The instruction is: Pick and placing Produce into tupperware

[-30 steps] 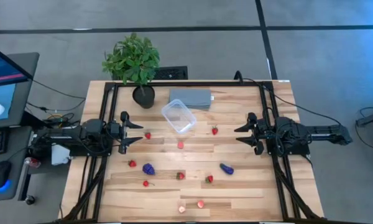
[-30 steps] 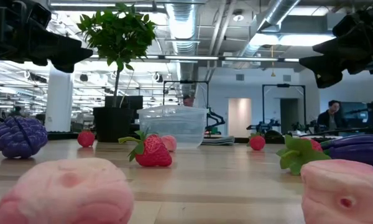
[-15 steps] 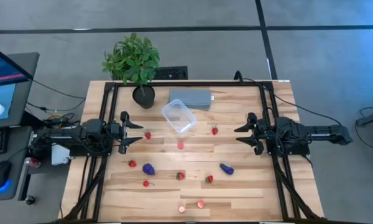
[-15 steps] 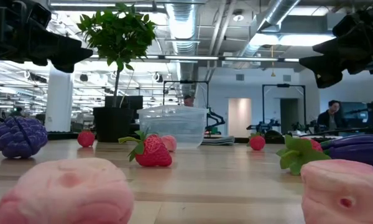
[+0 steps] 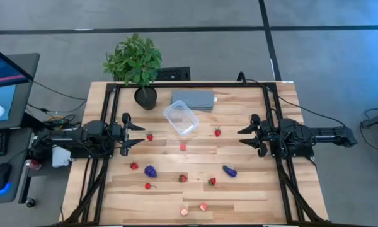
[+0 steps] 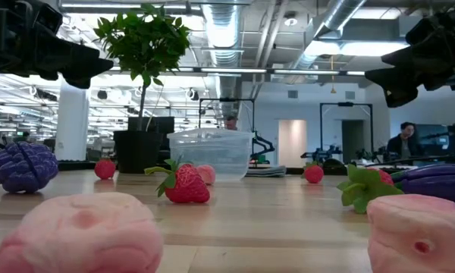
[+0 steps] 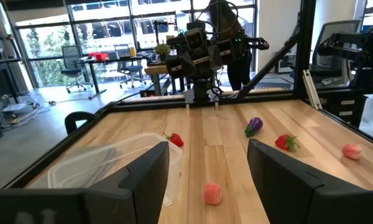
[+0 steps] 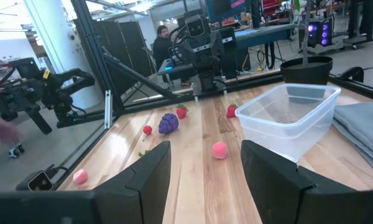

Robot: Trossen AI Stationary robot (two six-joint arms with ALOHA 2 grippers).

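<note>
- Left pincer (image 5: 140, 135) at mid-left of the high view, above the counter (image 5: 252, 195), fingers apart, nothing between them.
- Right pincer (image 5: 242, 137) at mid-right, facing the left one, fingers likewise apart and empty.
- Tupperware (image 5: 181, 118) just above centre of the high view, open, tilted diagonally, no fruit seen inside; one corner touching or overlapping the grey slab (image 5: 193, 99) at upper centre.
- Plant (image 5: 134, 61) in a dark pot at upper left of the counter, near the tupperware.
- Produce scattered loose on the counter, all outside the tupperware.
- Red pieces: one (image 5: 149, 137) just right of the left pincer, one (image 5: 217, 132) right of the tupperware, one (image 5: 133, 166) at lower left, others (image 5: 183, 178) in the lower middle.
- Pink piece (image 5: 183, 146) at centre, below the tupperware.
- Purple pieces: one (image 5: 150, 171) lower left of centre, one (image 5: 229, 170) lower right of centre.
- Two pale pink pieces (image 5: 203, 206) at the bottom edge, large and close at the bottom corners of the low view (image 6: 80, 231).
- Person (image 6: 404, 141) seated far back at the right of the low view.
</note>
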